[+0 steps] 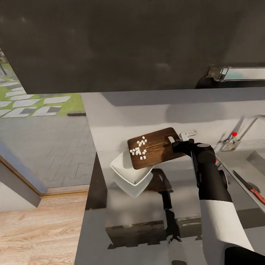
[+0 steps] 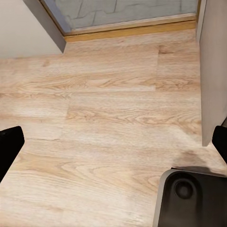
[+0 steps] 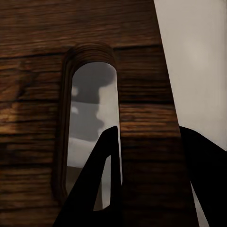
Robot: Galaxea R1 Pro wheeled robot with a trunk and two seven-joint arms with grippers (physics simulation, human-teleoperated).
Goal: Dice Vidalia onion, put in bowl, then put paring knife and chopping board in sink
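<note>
My right gripper (image 1: 179, 144) is shut on the slot end of the dark brown chopping board (image 1: 160, 145) and holds it above the countertop (image 1: 121, 117). The board's far end slopes down over the white bowl (image 1: 127, 172). The diced onion (image 1: 138, 148), small white cubes, lies in a cluster near that lower end. In the right wrist view one finger (image 3: 101, 189) passes through the board's (image 3: 47, 71) oval slot (image 3: 92, 104) and the other grips the board's edge. The paring knife (image 1: 251, 188) lies in the sink (image 1: 239, 162). My left gripper (image 2: 113, 146) hangs open over the wooden floor.
The chrome faucet (image 1: 247, 127) with its red knob (image 1: 234, 134) rises behind the sink. A dark wall cabinet (image 1: 129, 44) hangs over the counter. The counter ends just left of the bowl, with wooden floor (image 1: 40, 228) beyond. The robot's base (image 2: 189, 198) shows below my left hand.
</note>
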